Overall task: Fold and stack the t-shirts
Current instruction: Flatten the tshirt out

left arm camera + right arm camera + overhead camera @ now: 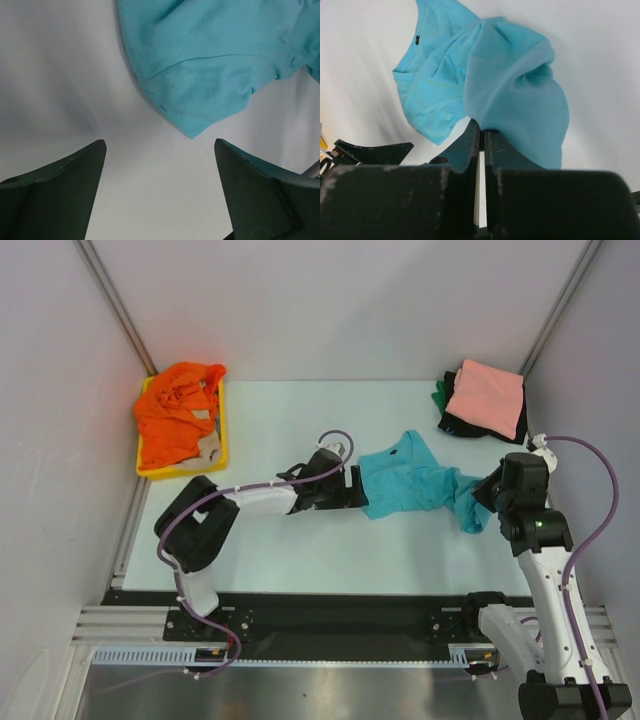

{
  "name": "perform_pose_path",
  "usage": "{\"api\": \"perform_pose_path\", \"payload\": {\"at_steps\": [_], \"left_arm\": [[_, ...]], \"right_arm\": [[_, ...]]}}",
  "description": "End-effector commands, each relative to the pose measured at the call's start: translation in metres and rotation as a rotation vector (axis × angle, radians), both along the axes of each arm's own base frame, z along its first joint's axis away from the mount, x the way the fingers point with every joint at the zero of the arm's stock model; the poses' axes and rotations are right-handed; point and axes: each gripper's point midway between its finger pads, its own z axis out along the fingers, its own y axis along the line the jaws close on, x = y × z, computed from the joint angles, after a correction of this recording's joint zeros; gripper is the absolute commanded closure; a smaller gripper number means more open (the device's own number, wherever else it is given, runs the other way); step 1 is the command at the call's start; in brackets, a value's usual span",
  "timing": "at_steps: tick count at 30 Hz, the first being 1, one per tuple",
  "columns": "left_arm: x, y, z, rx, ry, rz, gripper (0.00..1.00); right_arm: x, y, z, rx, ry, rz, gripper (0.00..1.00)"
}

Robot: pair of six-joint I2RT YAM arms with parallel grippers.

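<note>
We are spreading the turquoise shirt (415, 480) in the middle of the table (300, 550) for folding. Our right gripper (481, 131) pinches one bunched end, seemingly the hem. Our left gripper (160, 142), jaws wide, faces the free corner (192, 131) and must close on it.

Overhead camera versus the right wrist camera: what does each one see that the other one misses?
Only the overhead camera shows the yellow tray of orange shirts and the pink shirt at the far right. Only the right wrist camera shows, close up, how the right gripper is shut on a bunched fold of cloth. Both show the turquoise t-shirt on the white table.
</note>
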Motion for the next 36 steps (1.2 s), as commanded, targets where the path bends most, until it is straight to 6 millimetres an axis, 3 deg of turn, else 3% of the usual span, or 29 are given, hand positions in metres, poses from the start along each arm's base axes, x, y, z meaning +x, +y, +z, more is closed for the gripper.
{"api": "perform_pose_path", "payload": {"at_steps": [1, 10, 13, 14, 19, 23, 24, 26, 27, 30, 31, 33, 34, 36], "left_arm": [[0.004, -0.010, -0.012, -0.028, -0.011, 0.005, 0.06], [0.011, -0.032, -0.032, -0.055, 0.006, 0.005, 0.15], [0.013, -0.039, -0.032, -0.085, 0.011, -0.003, 0.38], [0.012, -0.041, -0.030, -0.096, 0.010, -0.006, 0.52], [0.012, -0.052, -0.024, -0.126, -0.002, -0.023, 0.70], [0.017, -0.058, -0.007, -0.157, -0.032, -0.039, 1.00], [0.016, -0.053, -0.004, -0.144, -0.038, -0.032, 0.99], [0.022, -0.041, 0.014, -0.131, -0.090, 0.008, 1.00], [0.022, -0.027, 0.037, -0.131, -0.119, 0.029, 0.99], [0.020, 0.005, 0.079, -0.110, -0.191, 0.072, 1.00], [0.020, 0.023, 0.119, -0.122, -0.261, 0.114, 1.00], [0.016, 0.053, 0.159, -0.061, -0.340, 0.165, 1.00], [0.007, 0.067, 0.202, -0.100, -0.416, 0.182, 1.00], [-0.003, 0.092, 0.243, -0.071, -0.484, 0.216, 1.00]], "right_arm": [[0.007, -0.003, 0.017, -0.003, -0.062, -0.017, 1.00], [0.008, -0.002, 0.010, -0.007, -0.048, 0.000, 1.00], [0.007, -0.003, 0.009, -0.013, -0.042, -0.002, 1.00], [0.006, -0.003, 0.009, -0.017, -0.039, -0.003, 1.00], [0.004, -0.005, 0.006, -0.023, -0.036, -0.011, 1.00], [0.004, -0.006, 0.005, -0.023, -0.032, -0.011, 1.00], [0.004, -0.005, 0.006, -0.022, -0.032, -0.006, 1.00], [0.003, -0.005, 0.013, -0.022, -0.046, -0.006, 1.00], [0.002, -0.005, 0.016, -0.021, -0.052, -0.003, 1.00], [-0.001, 0.002, 0.035, -0.002, -0.094, 0.032, 1.00], [-0.001, 0.004, 0.040, 0.005, -0.109, 0.043, 1.00], [-0.004, 0.010, 0.055, 0.017, -0.138, 0.075, 1.00], [-0.006, 0.011, 0.058, 0.017, -0.137, 0.084, 1.00], [-0.009, 0.014, 0.073, 0.017, -0.164, 0.101, 1.00]]}}
